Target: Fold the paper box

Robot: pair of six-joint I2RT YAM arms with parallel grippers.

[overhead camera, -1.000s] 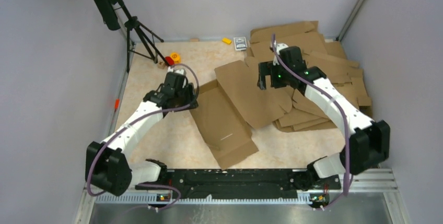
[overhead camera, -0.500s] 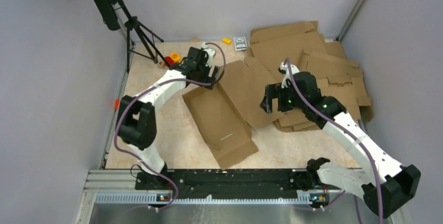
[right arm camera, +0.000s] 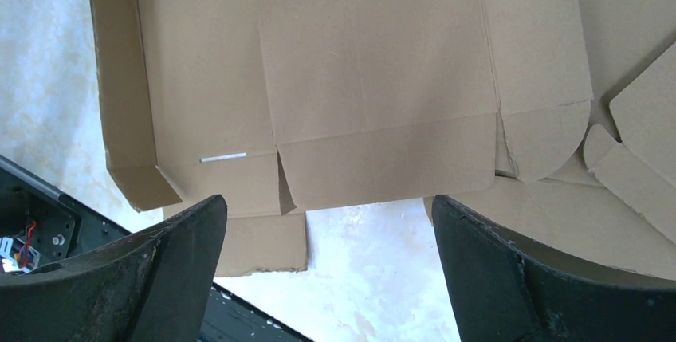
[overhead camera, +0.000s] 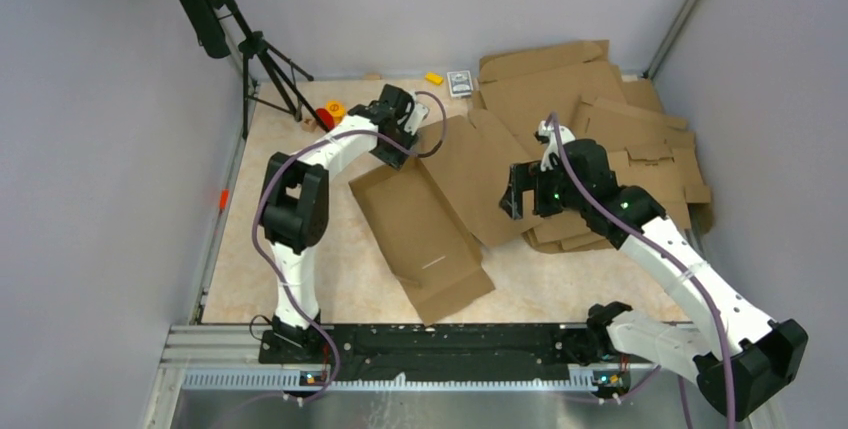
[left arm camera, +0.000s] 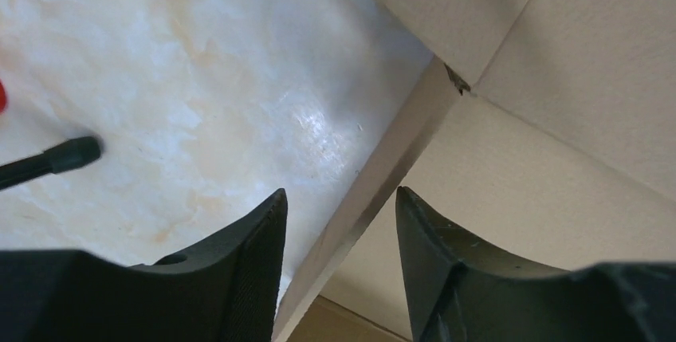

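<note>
Box (overhead camera: 420, 219) lying on the surface (overhead camera: 560, 284), long axis near to far; we find its raised far-left flap (left arm camera: 379, 190) ungripped between the half-open left jaws, the right jaws wide, empty.

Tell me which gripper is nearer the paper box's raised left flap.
Left. The left gripper straddles the raised flap at the paper box's far corner, jaws either side; the right gripper hovers open above the box's right side, well apart.

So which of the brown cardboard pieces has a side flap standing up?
The paper box spread out in the middle of the table: its side flap stands up, between the left gripper's fingers. The other blanks lie piled far right.
</note>
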